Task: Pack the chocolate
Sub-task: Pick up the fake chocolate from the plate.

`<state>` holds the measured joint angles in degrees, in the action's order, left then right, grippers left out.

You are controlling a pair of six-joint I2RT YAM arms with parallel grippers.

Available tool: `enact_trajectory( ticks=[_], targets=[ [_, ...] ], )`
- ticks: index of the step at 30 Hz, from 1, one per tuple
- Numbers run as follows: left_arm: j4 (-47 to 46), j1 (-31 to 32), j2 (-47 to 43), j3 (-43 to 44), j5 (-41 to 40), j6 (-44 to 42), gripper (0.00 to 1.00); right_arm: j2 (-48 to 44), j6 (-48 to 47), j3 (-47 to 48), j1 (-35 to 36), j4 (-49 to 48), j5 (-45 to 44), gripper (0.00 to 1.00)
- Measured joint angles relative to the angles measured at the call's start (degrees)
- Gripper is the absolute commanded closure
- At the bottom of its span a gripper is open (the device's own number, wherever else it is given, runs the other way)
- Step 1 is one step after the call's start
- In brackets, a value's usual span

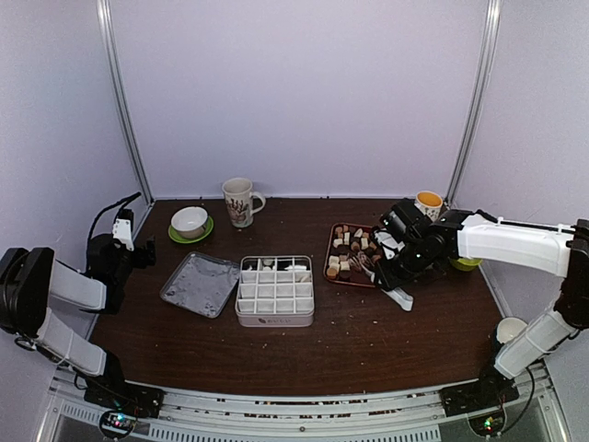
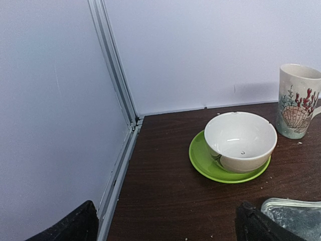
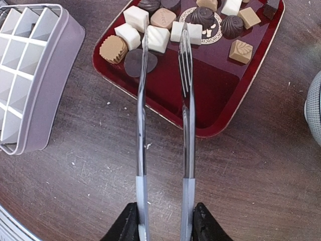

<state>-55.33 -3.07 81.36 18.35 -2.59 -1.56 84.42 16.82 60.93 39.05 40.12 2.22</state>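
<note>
The chocolate is several white, tan and dark pieces on a red tray, which lies right of centre. My right gripper is shut on the handles of metal tongs. The tong arms stand apart, their tips over the tray's near part on either side of a white cube. A white divided box stands left of the tray, at mid-table. My left gripper is open with nothing in it, near the back-left wall, far from the chocolate.
A white bowl on a green saucer and a shell-printed mug stand at the back left. A silver lid lies left of the box. A yellow-filled cup is behind the right arm.
</note>
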Motion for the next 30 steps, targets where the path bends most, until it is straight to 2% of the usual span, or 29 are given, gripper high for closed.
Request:
enact_trajectory(
  ticks=[21,30],
  targets=[
    [0.00,0.00,0.00,0.00,0.00,0.00,0.02,8.46,0.72,3.80,-1.84,-0.83,-4.24,0.62],
    [0.00,0.00,0.00,0.00,0.00,0.00,0.02,10.49,0.55,5.77,-1.86,-1.03,-4.20,0.58]
  ],
)
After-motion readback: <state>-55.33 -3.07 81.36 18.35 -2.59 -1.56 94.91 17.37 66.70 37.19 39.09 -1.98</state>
